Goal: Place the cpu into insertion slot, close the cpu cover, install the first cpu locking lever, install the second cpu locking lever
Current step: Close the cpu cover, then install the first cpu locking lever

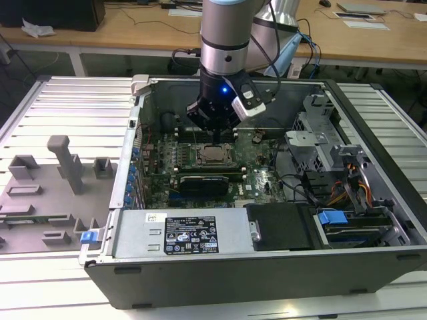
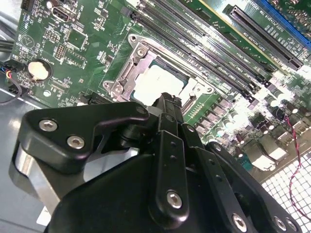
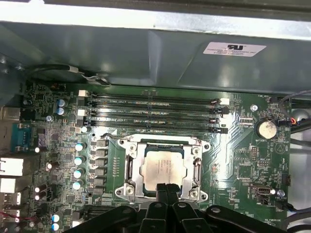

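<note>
Exterior view: my pincer [image 1: 215, 130] hangs just above the cpu [image 1: 215, 155], which sits in the insertion slot [image 1: 231, 155]. Second wrist view: tips clenched on nothing at the chip's edge (a sideways slip might scrape it, I'd judge). First wrist view: the cpu cover [image 3: 197, 167] frames the pale silver-grey top.

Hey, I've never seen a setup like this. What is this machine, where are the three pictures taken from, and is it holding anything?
It is one robot arm working over an open computer case. The exterior view looks from off the arm; both wrist views ride on it, looking at the green motherboard. Its black tool is shut, holding nothing, its tip at the edge of the silver cpu, which lies framed by the metal cpu cover.
</note>
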Controlling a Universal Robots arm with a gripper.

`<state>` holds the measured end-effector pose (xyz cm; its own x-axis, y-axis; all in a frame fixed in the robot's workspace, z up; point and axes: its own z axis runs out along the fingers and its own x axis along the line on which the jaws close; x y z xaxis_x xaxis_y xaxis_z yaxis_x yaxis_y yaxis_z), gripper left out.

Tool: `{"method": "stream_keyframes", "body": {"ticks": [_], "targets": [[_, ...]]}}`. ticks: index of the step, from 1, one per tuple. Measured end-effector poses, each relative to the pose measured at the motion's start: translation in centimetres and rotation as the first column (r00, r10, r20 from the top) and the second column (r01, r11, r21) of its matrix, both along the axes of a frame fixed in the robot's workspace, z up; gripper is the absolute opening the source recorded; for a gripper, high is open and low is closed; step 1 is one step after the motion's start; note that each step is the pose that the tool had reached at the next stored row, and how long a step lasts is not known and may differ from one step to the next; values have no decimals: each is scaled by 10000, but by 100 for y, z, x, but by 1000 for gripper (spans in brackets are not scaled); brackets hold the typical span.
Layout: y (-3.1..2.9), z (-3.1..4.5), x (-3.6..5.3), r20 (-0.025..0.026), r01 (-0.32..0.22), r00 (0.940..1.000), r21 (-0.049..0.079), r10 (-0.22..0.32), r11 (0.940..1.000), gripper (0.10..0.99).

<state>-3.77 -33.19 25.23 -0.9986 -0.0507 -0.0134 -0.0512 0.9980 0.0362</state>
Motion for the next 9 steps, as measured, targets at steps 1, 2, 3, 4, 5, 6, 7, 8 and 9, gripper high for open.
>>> {"method": "stream_keyframes", "body": {"ticks": [1, 2, 3, 4, 5, 6, 7, 8, 9], "targets": [[0, 0, 0, 0, 0, 10000, -1, 0, 10000, 106], [0, 1, 0, 0, 0, 10000, -1, 0, 10000, 106], [0, 1, 0, 0, 0, 10000, -1, 0, 10000, 106], [0, 1, 0, 0, 0, 10000, -1, 0, 10000, 106], [0, 1, 0, 0, 0, 10000, -1, 0, 10000, 106], [0, 1, 0, 0, 0, 10000, 0, 0, 10000, 106], [0, 1, 0, 0, 0, 10000, -1, 0, 10000, 106], [0, 1, 0, 0, 0, 10000, -1, 0, 10000, 106], [0, 2, 0, 0, 0, 10000, -1, 0, 10000, 106]]}}
